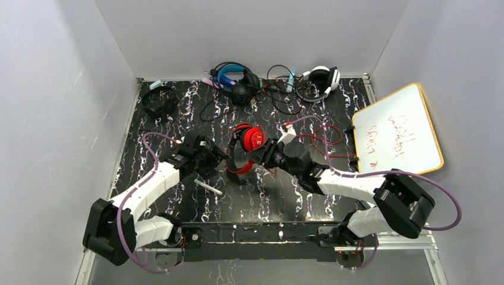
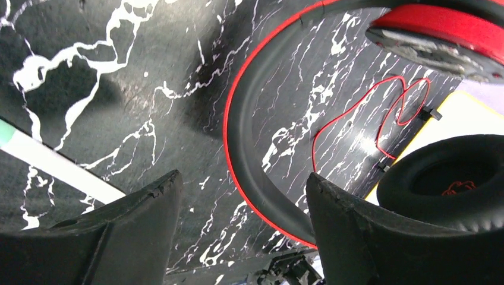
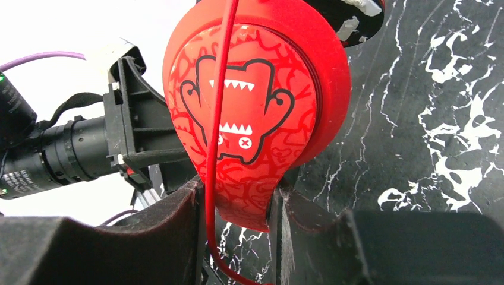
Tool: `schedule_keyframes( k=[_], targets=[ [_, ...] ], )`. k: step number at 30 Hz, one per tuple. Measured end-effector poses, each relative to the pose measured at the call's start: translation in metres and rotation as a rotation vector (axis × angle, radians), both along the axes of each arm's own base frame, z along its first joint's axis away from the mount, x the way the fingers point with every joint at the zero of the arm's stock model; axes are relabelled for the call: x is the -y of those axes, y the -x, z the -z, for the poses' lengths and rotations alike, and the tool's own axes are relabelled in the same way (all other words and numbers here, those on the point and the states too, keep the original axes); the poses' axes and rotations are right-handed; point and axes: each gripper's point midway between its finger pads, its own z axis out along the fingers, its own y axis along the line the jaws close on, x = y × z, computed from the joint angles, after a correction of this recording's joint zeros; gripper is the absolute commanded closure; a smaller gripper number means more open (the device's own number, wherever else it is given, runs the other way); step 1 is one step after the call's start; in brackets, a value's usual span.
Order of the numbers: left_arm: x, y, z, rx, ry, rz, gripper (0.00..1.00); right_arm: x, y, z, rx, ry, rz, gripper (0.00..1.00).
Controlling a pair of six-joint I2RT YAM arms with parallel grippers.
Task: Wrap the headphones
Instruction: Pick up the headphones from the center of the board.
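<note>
half the red headphones (image 3: 255,119) — off-frame

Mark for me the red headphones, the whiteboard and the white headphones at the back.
red headphones (image 3: 249,113): right wrist view, printed outer face of the earcup.
whiteboard (image 1: 397,130): top external view, white writing surface.
white headphones (image 1: 321,77): top external view, dark ear cushion.

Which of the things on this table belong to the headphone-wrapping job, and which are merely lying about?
Job: red headphones, clamped in the right gripper, and their red cable.
Lying about: blue-banded pair; all-black pair; white pair; whiteboard; white marker near the left gripper.
</note>
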Motion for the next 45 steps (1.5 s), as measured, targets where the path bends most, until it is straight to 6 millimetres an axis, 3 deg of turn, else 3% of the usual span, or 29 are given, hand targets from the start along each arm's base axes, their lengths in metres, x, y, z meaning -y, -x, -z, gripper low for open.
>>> schedule_keyframes(
  k=[7,14,27,32,38,41,45],
  targets=[
    [0.011,0.006,0.012,-0.048,0.045,-0.008,0.3,-0.001,0.001,0.014,-0.02,0.023,-0.008,0.9],
    [0.018,0.009,0.036,-0.106,0.054,-0.017,0.35,-0.002,0.001,0.012,-0.016,0.016,-0.011,0.9],
    [0.035,0.005,0.049,-0.136,0.098,-0.03,0.48,-0.005,0.004,0.008,-0.006,-0.002,-0.035,0.9],
    [0.034,0.011,0.067,-0.173,0.085,-0.038,0.51,-0.006,0.005,0.006,-0.003,-0.009,-0.045,0.9],
    [0.036,0.01,0.072,-0.177,0.085,-0.039,0.77,-0.006,0.008,0.009,-0.008,-0.007,-0.054,0.89],
    [0.034,0.009,0.073,-0.168,0.075,-0.038,0.92,-0.004,0.011,0.014,-0.018,0.0,-0.061,0.73],
    [0.027,0.003,0.067,-0.145,0.005,-0.024,0.99,0.001,0.016,0.016,-0.024,0.001,-0.06,0.25]
  ],
)
